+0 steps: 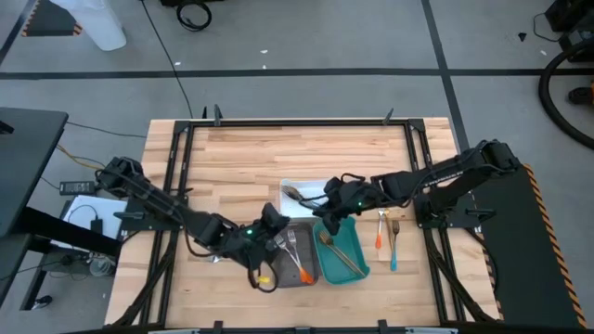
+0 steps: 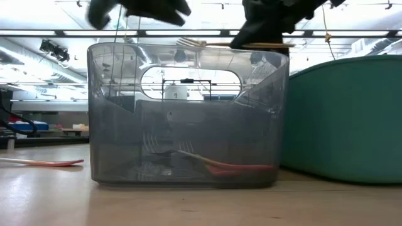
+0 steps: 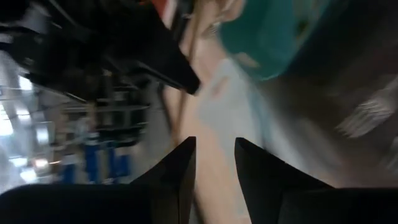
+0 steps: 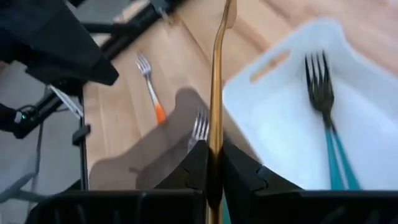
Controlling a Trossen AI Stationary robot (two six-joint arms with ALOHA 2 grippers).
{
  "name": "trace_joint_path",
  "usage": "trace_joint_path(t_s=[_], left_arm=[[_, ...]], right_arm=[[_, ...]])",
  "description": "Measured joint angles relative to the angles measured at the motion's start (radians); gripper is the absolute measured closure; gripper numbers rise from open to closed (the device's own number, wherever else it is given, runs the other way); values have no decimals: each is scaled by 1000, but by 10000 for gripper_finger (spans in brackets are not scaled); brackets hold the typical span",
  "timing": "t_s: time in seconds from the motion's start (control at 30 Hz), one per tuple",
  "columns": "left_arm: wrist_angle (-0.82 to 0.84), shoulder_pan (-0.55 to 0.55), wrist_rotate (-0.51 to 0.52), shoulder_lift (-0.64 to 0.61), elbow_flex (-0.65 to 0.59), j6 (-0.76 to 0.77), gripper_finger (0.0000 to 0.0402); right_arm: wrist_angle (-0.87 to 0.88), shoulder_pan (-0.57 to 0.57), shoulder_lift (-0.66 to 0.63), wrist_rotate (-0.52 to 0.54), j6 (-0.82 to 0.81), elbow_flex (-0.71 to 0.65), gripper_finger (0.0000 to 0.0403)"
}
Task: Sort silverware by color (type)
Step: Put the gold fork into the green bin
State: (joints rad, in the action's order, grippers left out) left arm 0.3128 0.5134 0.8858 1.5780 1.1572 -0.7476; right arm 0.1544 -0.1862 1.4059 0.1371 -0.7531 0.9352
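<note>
Right now my right gripper (image 4: 213, 163) pinches a gold-bronze utensil (image 4: 217, 74) at centre frame above the white tray (image 4: 280, 118); my left gripper (image 3: 214, 155), lower centre-left, stands open and empty.

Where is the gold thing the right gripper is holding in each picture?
Right wrist view: gold utensil in the centre, clamped by the right gripper.
Low view: top, above the grey tray.
High view: hidden by that gripper.
Left wrist view: cannot tell.
Shared landmark: teal tray.
</note>
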Motion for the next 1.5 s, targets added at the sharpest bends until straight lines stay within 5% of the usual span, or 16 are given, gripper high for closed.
trace_joint_path(t_s=[0.4, 0.67, 1.5], left_arm=[[225, 8, -84, -1, 0, 333, 283], [413, -44, -100, -2, -1, 528, 283], [416, -85, -105, -2, -1, 527, 283]], right_arm=[[198, -77, 0, -121, -269, 0, 365], [276, -168, 0, -86, -441, 0, 364], [313, -394, -2, 66, -892, -53, 364]])
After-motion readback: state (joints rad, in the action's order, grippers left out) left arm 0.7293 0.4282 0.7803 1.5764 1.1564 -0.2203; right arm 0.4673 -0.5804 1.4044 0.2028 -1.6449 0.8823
